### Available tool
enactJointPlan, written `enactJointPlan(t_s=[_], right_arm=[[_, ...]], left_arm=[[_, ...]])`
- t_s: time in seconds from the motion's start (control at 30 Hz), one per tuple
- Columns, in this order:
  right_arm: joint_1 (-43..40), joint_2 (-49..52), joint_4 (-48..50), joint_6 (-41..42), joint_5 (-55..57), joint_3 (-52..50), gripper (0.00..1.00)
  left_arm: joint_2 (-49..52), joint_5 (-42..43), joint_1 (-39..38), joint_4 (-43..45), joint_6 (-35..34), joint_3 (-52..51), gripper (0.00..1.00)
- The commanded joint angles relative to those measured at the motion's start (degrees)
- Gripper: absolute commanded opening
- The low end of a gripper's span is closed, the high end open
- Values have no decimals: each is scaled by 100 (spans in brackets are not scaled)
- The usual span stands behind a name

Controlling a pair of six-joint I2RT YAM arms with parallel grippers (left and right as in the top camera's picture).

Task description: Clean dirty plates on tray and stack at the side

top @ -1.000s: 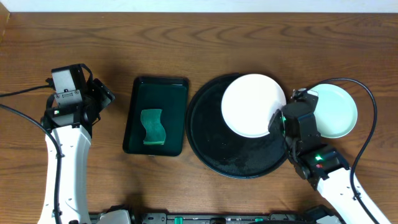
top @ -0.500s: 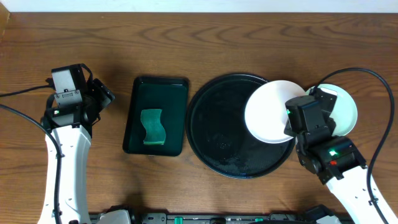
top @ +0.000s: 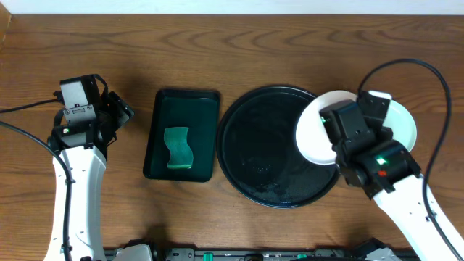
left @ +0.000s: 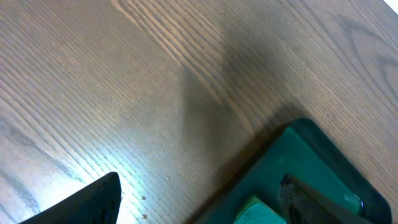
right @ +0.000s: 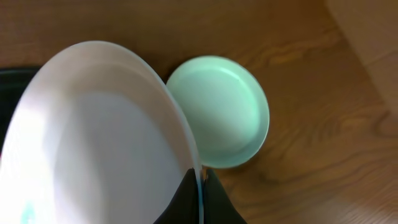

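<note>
Right gripper [right: 200, 185] is clamped shut on the rim of the white plate [top: 313, 134], thin edge pinched between the jaws. An edge pinch makes sense: a shallow plate gives nothing else to grab. The plate hangs tilted, partly over the right rim of the black tray [top: 261, 145] and partly over the mint-green plate [right: 221, 112], which lies flat on the wood table [top: 232, 51] just right of the tray. It looks carried clear of the mint plate, not resting on it, though the views don't settle contact. My read is the mint plate is the stack base at the side and the white one goes on top.

The tray itself holds no plate now, only wet-looking streaks. No smear shows on the white plate's visible face.

Left gripper [left: 200, 186] is parked with jaws wide apart and holding nothing, over bare wood just left of the dark green rectangular tray [top: 161, 109]. The green sponge [top: 178, 148] lies inside that tray, within reach for wiping.
</note>
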Motion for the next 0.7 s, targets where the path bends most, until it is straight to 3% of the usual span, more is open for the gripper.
enactJointPlan(t_s=[0.0, 0.27, 0.67], right_arm=[[302, 258, 146, -511, 745, 275, 1], [1211, 1045, 844, -2441, 2350, 691, 1], [2732, 2286, 3729, -6537, 3775, 691, 1]], left_arm=[[2, -72, 20, -20, -7, 90, 81], [2, -72, 20, -20, -4, 90, 81], [2, -72, 20, -20, -7, 90, 81]])
